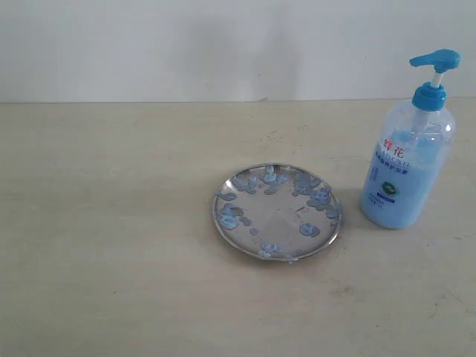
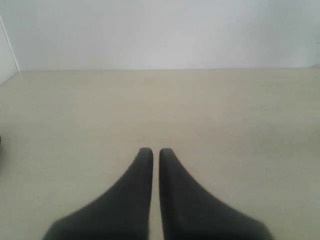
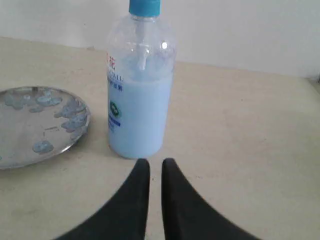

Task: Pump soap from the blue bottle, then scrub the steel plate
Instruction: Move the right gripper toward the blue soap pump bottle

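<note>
The steel plate lies flat near the middle of the table, speckled with light-blue blobs of soap. To its right the blue bottle stands upright, its blue pump head raised and pale blue soap filling most of it. Neither arm shows in the exterior view. My right gripper is shut and empty, its tips just short of the blue bottle, with the steel plate off to one side. Only bare table lies before my left gripper, which is shut and holds nothing.
The beige table runs back to a white wall. A dark object barely shows at the edge of the left wrist view.
</note>
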You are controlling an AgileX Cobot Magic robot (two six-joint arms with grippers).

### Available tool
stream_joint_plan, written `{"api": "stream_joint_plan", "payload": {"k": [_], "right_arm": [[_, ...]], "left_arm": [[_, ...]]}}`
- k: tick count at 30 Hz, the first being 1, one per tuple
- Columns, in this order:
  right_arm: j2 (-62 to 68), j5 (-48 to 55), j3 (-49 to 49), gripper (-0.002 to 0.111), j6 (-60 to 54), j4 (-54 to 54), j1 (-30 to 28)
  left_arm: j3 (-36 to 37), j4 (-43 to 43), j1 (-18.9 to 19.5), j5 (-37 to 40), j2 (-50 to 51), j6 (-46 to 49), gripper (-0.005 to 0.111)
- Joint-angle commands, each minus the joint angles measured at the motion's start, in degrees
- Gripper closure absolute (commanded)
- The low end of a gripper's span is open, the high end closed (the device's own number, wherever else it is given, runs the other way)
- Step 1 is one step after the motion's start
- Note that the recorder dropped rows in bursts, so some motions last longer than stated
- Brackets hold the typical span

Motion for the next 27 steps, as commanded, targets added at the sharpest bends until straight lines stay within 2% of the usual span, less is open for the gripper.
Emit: {"api": "stream_joint_plan", "payload": {"k": [1,4,7,9,12,14,15,16,17,18,19,20,22,24,25,27], "right_arm": [[-0.29,-11.28,-0.1,0.108,3.2,4.89,-0.08],[-0.29,-22.74,-0.1,0.108,16.66,18.04,-0.08],[-0.29,-31.92,-0.1,0.108,25.88,24.77,-0.08],[-0.29,-35.42,-0.1,0.108,26.7,25.18,-0.08],[-0.29,-39.68,-0.1,0.108,21.88,25.18,-0.08],[0.53,-42.23,-0.1,0.108,17.64,22.61,-0.08],[4.29,-34.69,-4.69,0.106,11.79,11.66,-0.08],[6.73,-30.04,-7.17,0.103,11.4,2.51,0.02],[15.03,-23.19,-11.4,0.095,16.33,-13.97,0.02],[19.87,-23.49,-12.1,0.091,18.89,-18.03,0.02],[29.47,-28.33,-12.21,0.081,19.83,-22.68,0.02],[33.03,-31.21,-12.21,0.077,19.83,-24.17,0.02],[45.2,-40.29,-12.21,0.053,18.51,-28.28,0.02],[52.92,-43.84,-12.21,0.026,14.61,-28.16,0.02],[55.95,-45.78,-12.21,0.016,12.4,-27.83,0.02],[61.18,-51.73,-12.21,0.009,11.02,-27.54,0.02]], "left_arm": [[-0.14,0.17,0.11,-0.51,-0.14,0.14,0.102],[-0.14,0.17,0.11,-0.51,-0.14,0.14,0.102],[-0.14,0.17,0.11,-0.51,-0.14,0.14,0.102],[-0.14,0.17,0.11,-0.51,-0.14,0.14,0.102],[-0.14,0.17,0.11,-0.51,-0.14,0.14,0.102],[-0.14,0.17,0.11,-0.51,-0.14,0.14,0.102],[-0.14,0.17,0.11,-0.51,-0.14,0.14,0.102],[-0.14,0.17,0.11,-0.51,-0.14,0.14,0.102],[-0.14,0.17,0.11,-0.51,-0.14,0.14,0.102],[-0.14,0.17,0.11,-0.51,-0.14,0.14,0.102],[-0.14,0.17,0.11,-0.51,-0.14,0.14,0.102],[-0.14,0.17,0.11,-0.51,-0.14,0.14,0.102],[-0.14,0.17,0.11,-0.51,-0.14,0.14,0.102],[-0.14,0.17,0.11,-0.51,-0.14,0.14,0.102],[-0.14,0.17,0.11,-0.51,-0.14,0.14,0.102],[-0.14,0.17,0.11,-0.51,-0.14,0.14,0.102]]}}
